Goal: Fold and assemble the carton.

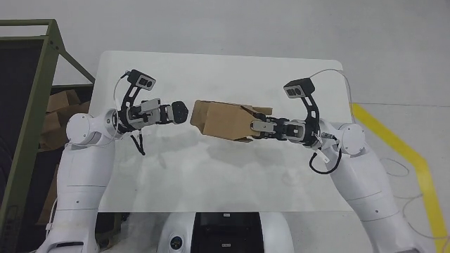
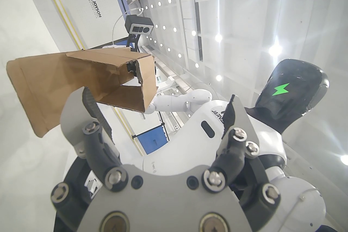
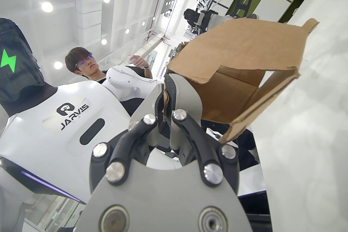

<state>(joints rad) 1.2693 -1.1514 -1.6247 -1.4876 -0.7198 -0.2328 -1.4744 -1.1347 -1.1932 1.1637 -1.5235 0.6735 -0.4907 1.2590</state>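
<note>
A brown corrugated cardboard carton (image 1: 221, 119), partly opened into a rectangular tube with loose flaps at both ends, sits over the middle of the white rectangular tabletop (image 1: 211, 176), lying lengthwise between the tabletop's left and right edges; whether it touches the surface I cannot tell. The right gripper (image 1: 254, 125) comes in from the tabletop's right edge and is clamped on the carton's near wall at the open end facing that side. The right wrist view shows its two fingers (image 3: 176, 97) pressed together with the cardboard edge pinched between them, and the carton (image 3: 239, 48) open and hollow beyond. The left gripper (image 1: 179, 112) hangs just beside the carton's opposite end, on the side toward the tabletop's left edge. Its jaws are spread wide with nothing between them. In the left wrist view the left gripper (image 2: 157, 102) faces the carton (image 2: 54, 80), and one finger (image 2: 81, 108) lies in front of the lower cardboard panel. Off the tabletop's left edge stands a dark green metal frame rack (image 1: 42, 49) holding flat brown cardboard pieces (image 1: 60, 105).
</note>
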